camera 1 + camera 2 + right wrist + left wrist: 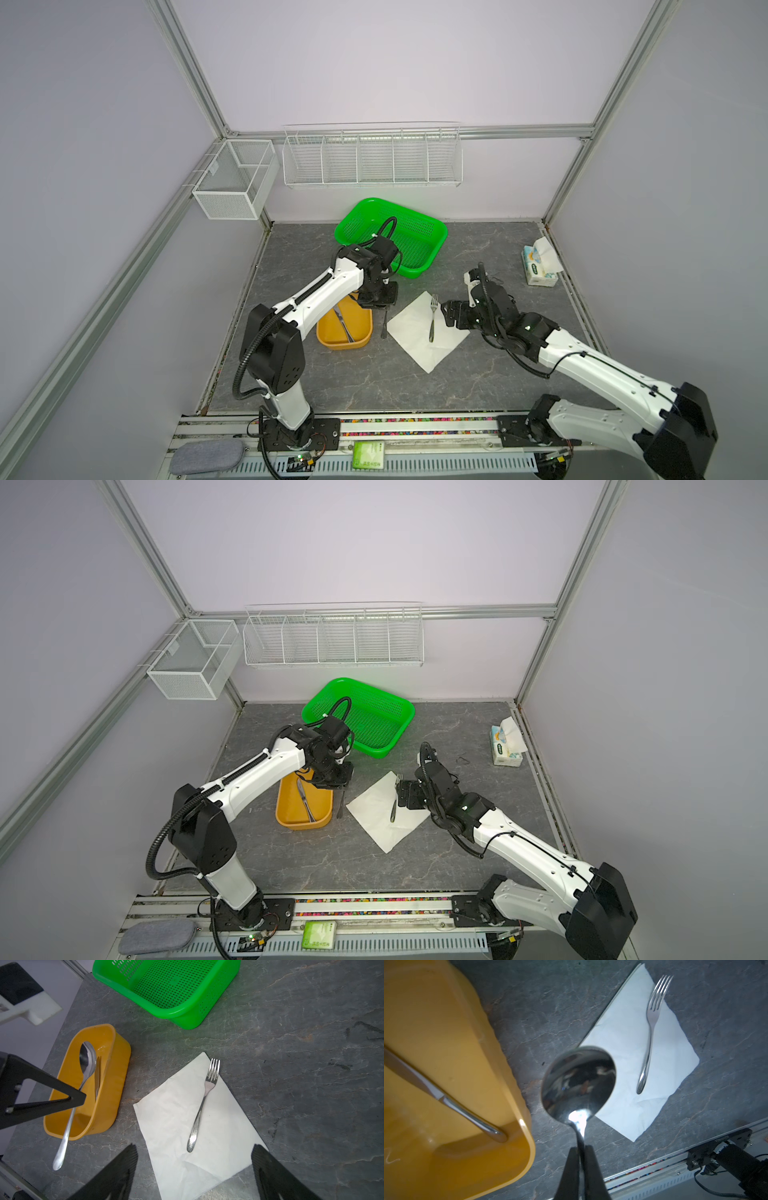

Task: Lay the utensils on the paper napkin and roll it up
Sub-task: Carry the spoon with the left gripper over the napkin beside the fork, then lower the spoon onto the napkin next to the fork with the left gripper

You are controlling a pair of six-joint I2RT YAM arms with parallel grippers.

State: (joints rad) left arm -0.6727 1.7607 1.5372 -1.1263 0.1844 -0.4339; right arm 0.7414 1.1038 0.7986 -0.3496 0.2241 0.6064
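The left hand [380, 302] grips the spoon [578, 1082] by its handle, clear of the table [478, 374], between the yellow bin [345, 344] and the paper napkin [409, 328] — the sheet lies just to its right. The fork [433, 318] rests there, tines toward the back. A short carry rightward, long axis parallel to the fork, looks the likely next move. The knife [446, 1099] sits in the bin, and the right hand [449, 316] hovers wide open at the napkin's right edge.
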